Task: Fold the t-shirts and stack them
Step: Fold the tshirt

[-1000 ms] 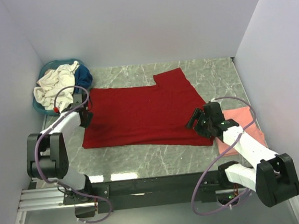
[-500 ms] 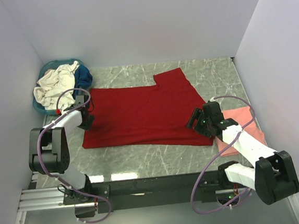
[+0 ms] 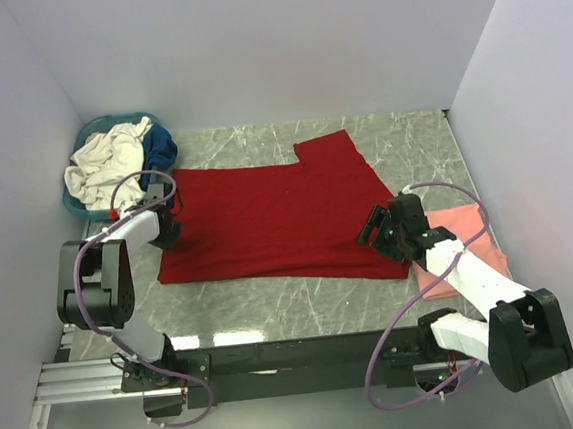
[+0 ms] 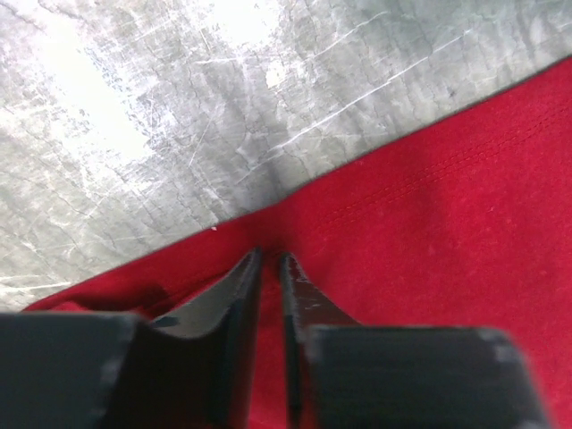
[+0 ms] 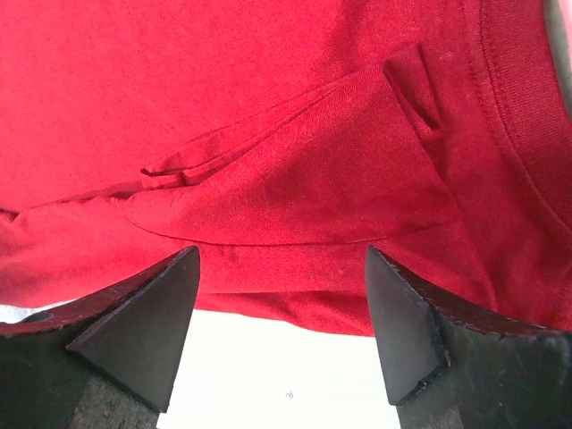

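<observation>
The deep red t-shirt (image 3: 267, 216) lies spread flat across the marble table. My left gripper (image 3: 167, 221) is at its left edge. In the left wrist view its jaws (image 4: 268, 259) are closed to a narrow slit with red cloth (image 4: 429, 223) just beyond their tips. My right gripper (image 3: 373, 229) is open over the shirt's right side. Its wrist view (image 5: 281, 259) shows a folded flap of red cloth (image 5: 268, 89) just ahead of the spread fingers. The salmon pink t-shirt (image 3: 464, 237) lies folded at the right, under the right arm.
A teal basket (image 3: 118, 120) stands at the back left corner, holding the cream-white shirt (image 3: 106, 160) and the dark blue shirt (image 3: 162, 145). White walls close in the left, back and right. Bare marble (image 4: 134, 107) shows beside the shirt's left edge.
The left arm's elbow has swung a little while its gripper stayed at the red shirt's left edge. The right arm has hardly moved.
</observation>
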Motion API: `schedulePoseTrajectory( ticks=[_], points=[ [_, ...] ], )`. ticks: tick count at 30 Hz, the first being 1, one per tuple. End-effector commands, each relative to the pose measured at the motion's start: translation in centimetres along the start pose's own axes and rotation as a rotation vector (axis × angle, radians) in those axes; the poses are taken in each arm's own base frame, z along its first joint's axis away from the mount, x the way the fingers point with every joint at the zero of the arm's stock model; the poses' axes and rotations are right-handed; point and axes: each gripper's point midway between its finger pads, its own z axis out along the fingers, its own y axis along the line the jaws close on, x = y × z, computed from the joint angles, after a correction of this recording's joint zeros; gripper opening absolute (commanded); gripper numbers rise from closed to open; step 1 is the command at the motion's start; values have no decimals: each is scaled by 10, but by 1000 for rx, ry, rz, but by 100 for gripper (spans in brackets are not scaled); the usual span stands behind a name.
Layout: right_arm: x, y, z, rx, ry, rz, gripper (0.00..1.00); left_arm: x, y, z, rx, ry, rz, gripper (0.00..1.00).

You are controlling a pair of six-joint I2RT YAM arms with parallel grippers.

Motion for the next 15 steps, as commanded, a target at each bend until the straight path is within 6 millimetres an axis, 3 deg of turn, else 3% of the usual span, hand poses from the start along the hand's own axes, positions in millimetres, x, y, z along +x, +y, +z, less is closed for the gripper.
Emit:
schedulePoseTrajectory(
  ticks=[1,9,15],
  points=[
    [-6,-2,2,-2,-37,-14,81,5,6,4,-24,-2,19,18],
    [-11,0,1,-3,-47,-18,81,-25,-7,-23,19,-75,4,3],
    [-13,1,1,-4,-50,-19,81,-44,-14,-42,50,-129,-2,1]
  ],
)
